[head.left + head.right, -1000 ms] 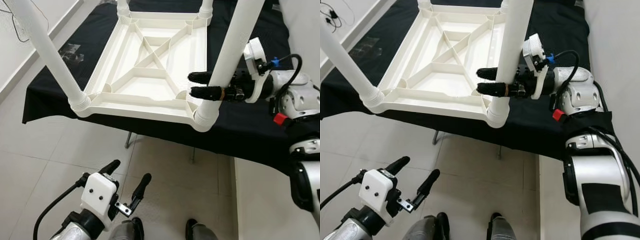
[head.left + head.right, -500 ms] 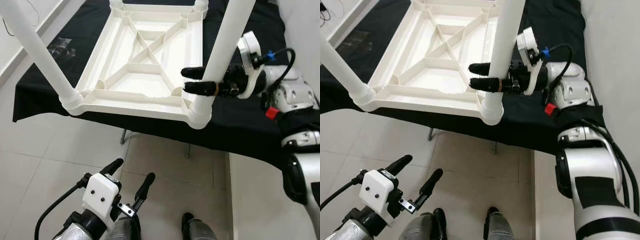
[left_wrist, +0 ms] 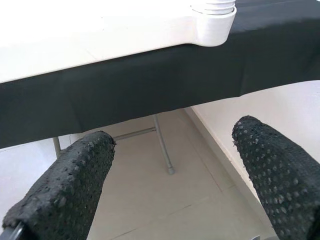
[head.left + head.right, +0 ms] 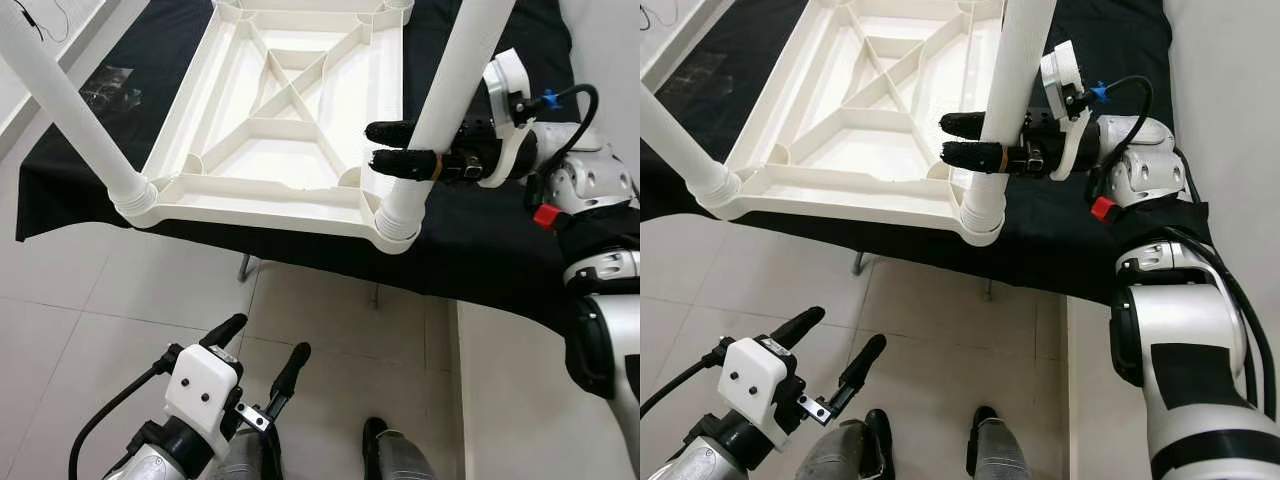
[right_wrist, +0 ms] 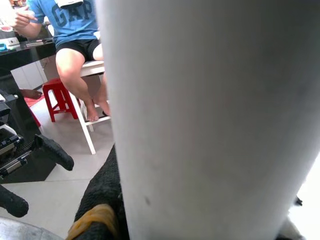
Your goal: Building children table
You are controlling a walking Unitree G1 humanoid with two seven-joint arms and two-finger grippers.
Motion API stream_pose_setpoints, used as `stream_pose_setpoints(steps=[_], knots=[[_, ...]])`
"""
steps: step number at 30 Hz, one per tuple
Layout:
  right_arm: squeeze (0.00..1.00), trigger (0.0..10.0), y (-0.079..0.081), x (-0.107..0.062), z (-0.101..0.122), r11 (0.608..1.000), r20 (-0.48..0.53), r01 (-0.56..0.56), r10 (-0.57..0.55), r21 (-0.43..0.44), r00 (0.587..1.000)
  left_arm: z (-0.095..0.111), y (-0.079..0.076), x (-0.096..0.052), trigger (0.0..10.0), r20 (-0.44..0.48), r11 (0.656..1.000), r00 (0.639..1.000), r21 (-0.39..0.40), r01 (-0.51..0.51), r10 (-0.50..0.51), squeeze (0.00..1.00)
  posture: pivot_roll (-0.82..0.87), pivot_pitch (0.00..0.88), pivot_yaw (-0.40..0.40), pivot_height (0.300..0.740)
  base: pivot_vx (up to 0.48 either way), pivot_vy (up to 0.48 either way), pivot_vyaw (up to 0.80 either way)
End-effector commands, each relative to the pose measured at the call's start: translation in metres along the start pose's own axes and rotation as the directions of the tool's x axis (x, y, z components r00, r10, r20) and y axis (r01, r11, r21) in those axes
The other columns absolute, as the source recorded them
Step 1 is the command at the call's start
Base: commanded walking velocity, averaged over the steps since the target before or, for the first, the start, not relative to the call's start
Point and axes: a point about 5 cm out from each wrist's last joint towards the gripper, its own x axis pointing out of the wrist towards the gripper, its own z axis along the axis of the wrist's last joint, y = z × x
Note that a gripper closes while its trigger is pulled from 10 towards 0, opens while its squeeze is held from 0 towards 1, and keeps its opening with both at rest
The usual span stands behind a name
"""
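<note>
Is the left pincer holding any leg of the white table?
No, the left pincer hangs open and empty at about table-top height, while the right pincer grips the near right table leg.

silver arms end in white wrist housings; the left gripper (image 4: 258, 353) and right gripper (image 4: 388, 147) carry long black nubbed fingers (image 3: 75, 180), with black cables, a red button and a blue connector.

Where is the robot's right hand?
The right gripper is clamped around the near right table leg, just above its socket on the upturned white tabletop.
</note>
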Motion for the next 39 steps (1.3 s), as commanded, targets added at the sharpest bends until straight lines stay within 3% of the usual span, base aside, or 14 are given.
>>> stream_pose_setpoints(steps=[1,14,25,32,39], knots=[[0.00,10.0,0.004,0.002,-0.004,0.999,0.010,-0.036,0.036,-0.001,0.999,-0.001,-0.001,-0.003,10.0,-0.017,1.000,1.000,0.000,0.007,-0.007,0.00,0.09,0.389,0.013,0.740,0.000,0.000,0.00],[0.00,10.0,0.022,0.015,-0.002,0.985,-0.010,-0.136,0.135,-0.103,0.991,-0.002,0.001,-0.002,10.0,-0.024,1.000,1.000,0.010,0.009,-0.009,0.00,0.10,0.389,0.031,0.740,0.000,0.000,0.00],[0.00,10.0,0.032,0.017,0.000,0.977,-0.061,-0.200,0.196,-0.073,0.979,-0.003,0.002,-0.002,10.0,-0.024,1.000,1.000,0.009,0.008,-0.008,0.00,0.09,0.385,0.033,0.740,0.000,0.000,0.00],[0.00,10.0,0.030,0.019,0.002,0.972,-0.115,-0.231,0.225,-0.038,0.967,-0.003,0.003,-0.001,10.0,-0.024,1.000,1.000,0.008,0.008,-0.008,0.00,0.08,0.383,0.031,0.740,0.000,0.000,0.00],[0.00,10.0,0.018,0.027,0.007,0.974,-0.140,-0.209,0.196,-0.085,0.971,-0.003,0.002,-0.002,10.0,-0.024,1.000,1.000,0.007,0.006,-0.006,0.00,0.08,0.385,0.023,0.740,0.000,0.000,0.00]])
